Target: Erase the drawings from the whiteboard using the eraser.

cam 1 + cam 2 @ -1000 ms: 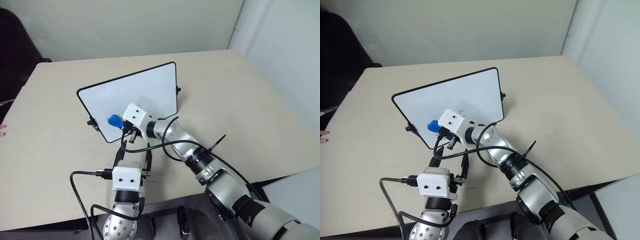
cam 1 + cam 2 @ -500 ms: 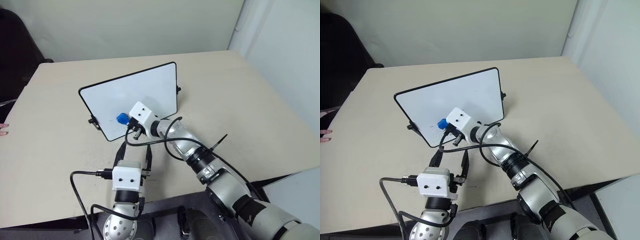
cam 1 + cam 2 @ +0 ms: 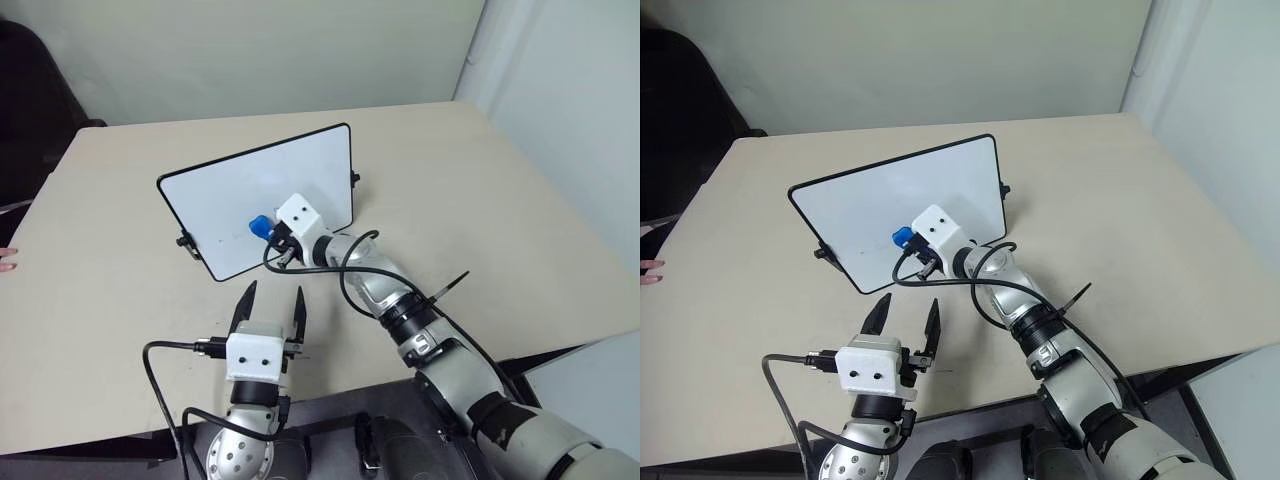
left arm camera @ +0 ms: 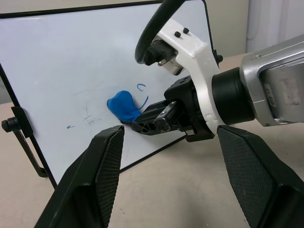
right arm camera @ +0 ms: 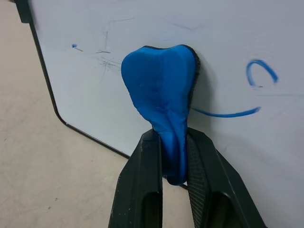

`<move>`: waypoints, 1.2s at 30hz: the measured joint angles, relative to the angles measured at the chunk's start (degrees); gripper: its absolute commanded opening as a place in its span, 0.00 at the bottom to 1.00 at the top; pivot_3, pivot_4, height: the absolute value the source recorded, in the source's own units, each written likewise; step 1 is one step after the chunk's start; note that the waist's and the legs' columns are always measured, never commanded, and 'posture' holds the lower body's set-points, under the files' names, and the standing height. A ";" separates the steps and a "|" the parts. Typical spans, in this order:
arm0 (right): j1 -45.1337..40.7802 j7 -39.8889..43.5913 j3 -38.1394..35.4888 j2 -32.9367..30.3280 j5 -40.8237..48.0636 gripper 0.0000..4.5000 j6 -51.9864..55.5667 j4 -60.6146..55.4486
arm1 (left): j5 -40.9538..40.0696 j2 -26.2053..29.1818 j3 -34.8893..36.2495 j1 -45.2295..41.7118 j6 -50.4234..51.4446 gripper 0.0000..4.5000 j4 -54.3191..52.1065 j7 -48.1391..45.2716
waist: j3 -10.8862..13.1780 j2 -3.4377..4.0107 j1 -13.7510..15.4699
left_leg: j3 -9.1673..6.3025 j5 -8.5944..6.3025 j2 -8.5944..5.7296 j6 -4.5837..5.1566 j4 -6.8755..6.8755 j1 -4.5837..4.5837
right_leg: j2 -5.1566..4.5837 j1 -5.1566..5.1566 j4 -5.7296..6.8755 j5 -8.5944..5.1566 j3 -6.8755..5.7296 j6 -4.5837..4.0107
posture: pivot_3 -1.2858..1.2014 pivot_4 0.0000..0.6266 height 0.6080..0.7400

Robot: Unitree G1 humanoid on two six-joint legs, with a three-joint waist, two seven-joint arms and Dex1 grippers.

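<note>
Beige desk (image 3: pixel 520 200) carries the whiteboard (image 3: pixel 240 190), propped up and leaning back. Right tool (image 5: pixel 172 156) is clenched on the eraser (image 5: pixel 161 99), whose blue pad is pressed against the board face. What shows of the drawings (image 5: pixel 237 95), a small blue curl and a thin blue stroke, lies just beside the eraser, the stroke running out from its edge. Left tool (image 3: pixel 270 305) hangs released above the desk, near the board's lower edge
</note>
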 measured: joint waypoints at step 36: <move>0.49 2.22 4.58 0.97 -2.50 0.09 0.41 -7.79 | -0.27 -0.16 0.02 -1.25 0.23 0.76 0.03 -0.91 | 0.00 -0.01 -1.02 | 0.03 -0.57 0.03 -0.35 -0.27 0.01 | 0.03 -0.40 -0.06 0.07 -0.02 -0.25 | 0.52 0.24 1.00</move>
